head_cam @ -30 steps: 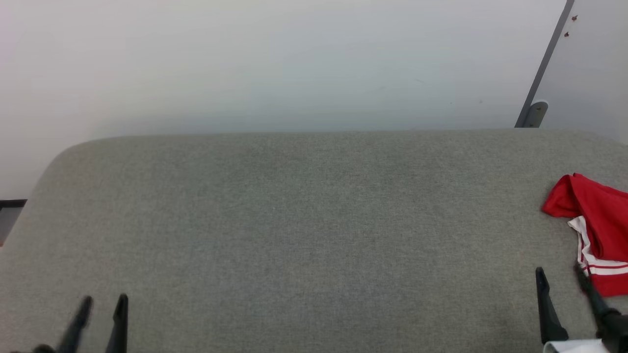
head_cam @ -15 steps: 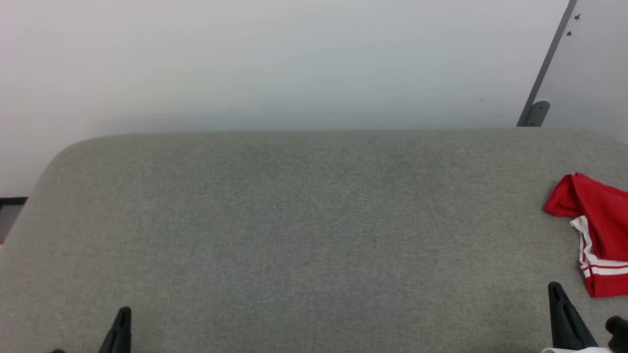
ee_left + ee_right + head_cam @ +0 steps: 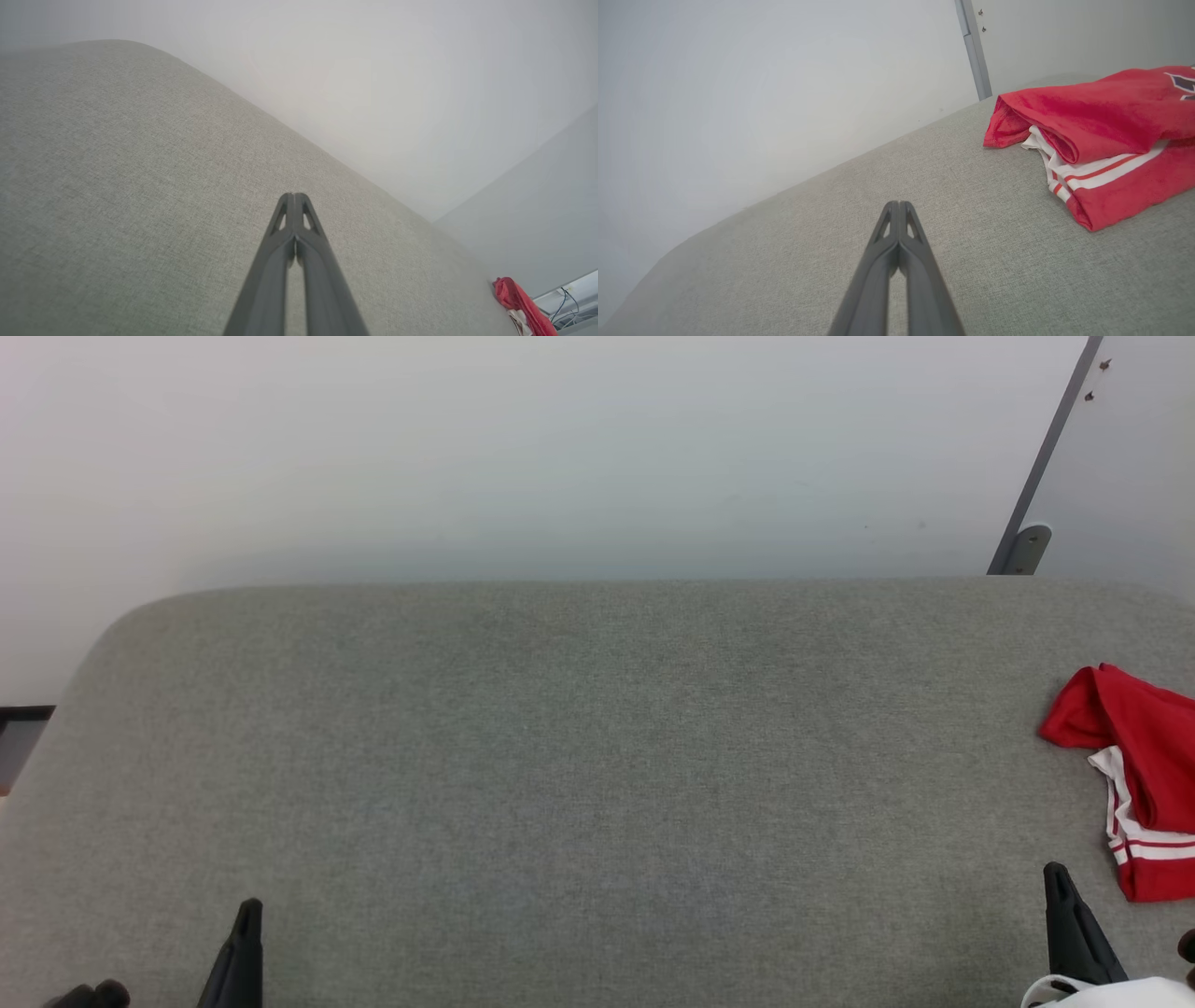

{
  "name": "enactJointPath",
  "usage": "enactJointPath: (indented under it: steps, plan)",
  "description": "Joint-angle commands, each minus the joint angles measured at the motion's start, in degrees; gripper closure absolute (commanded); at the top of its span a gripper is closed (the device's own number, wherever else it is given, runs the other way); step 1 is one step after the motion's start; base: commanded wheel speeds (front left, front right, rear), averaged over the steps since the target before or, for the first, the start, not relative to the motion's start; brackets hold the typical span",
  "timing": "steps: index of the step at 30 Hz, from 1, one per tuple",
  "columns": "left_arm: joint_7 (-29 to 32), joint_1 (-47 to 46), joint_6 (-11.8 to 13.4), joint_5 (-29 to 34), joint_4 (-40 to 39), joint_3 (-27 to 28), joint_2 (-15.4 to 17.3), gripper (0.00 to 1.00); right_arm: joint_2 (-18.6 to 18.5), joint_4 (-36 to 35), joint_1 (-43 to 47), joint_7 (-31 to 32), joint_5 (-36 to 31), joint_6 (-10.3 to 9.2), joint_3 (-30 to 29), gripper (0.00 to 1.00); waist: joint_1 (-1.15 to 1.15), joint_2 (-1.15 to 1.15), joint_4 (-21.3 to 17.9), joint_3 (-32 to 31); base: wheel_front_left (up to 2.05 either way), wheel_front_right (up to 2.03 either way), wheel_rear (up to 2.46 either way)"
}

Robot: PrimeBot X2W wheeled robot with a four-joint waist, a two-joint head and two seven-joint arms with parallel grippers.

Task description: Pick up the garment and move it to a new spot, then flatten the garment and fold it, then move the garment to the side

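At the right edge of the head view: red jersey garment (image 3: pixel 1144 747) with white, red-striped trim, folded into a bundle and cut by the frame; rested on the grey woven upholstered surface (image 3: pixel 560 728), touched by neither gripper.
Right wrist view: brought the garment (image 3: pixel 1101 116) close and added its stacked layers, white trim sandwiched between red, plus a scrap of dark, white-outlined lettering at the top right.
Left wrist view: reduced the garment (image 3: pixel 518 298) to a small red lump at the lower right, with dark cables (image 3: pixel 567 303) beyond it.
Left gripper (image 3: pixel 248 910): looked like one dark spike from the head; from its own wrist (image 3: pixel 293 196), two fingers pressed tip to tip, empty, over bare fabric, well apart from the garment.
Right gripper (image 3: pixel 1056 873): likewise closed on nothing (image 3: pixel 899 204); stood near the garment's corner without touching.
Background: pale wall (image 3: pixel 467 448), crossed at the right by a slanted grey metal strip (image 3: pixel 1046 457).
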Motion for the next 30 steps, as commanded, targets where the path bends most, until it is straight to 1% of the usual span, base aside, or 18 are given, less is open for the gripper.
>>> enactJointPath:
  steps: [1, 15, 30]
  plan:
    - [0.4, -1.5, 0.0, -1.8, -0.5, 0.6, 0.3, 1.0, -0.1, -0.6, -1.9, 0.4, 2.6, -0.02, -0.2, 1.0, 0.0, 0.0, 0.0, 0.0, 0.0, 0.0, 0.0]
    - [3.3, -4.1, 0.0, -10.5, 0.8, 1.1, -2.1, 1.0, 0.4, 0.0, -3.4, 3.3, 14.9, -0.03, -0.3, 1.0, 0.0, 0.0, 0.3, 0.3, 0.0, 0.0, 0.0]
    - [6.0, -6.5, 0.0, -18.6, 2.0, 1.7, -4.4, 1.0, 0.9, 0.6, -4.9, 6.0, 26.2, -0.04, -0.4, 1.0, 0.0, 0.0, 0.6, 0.6, 0.0, 0.0, 0.0]
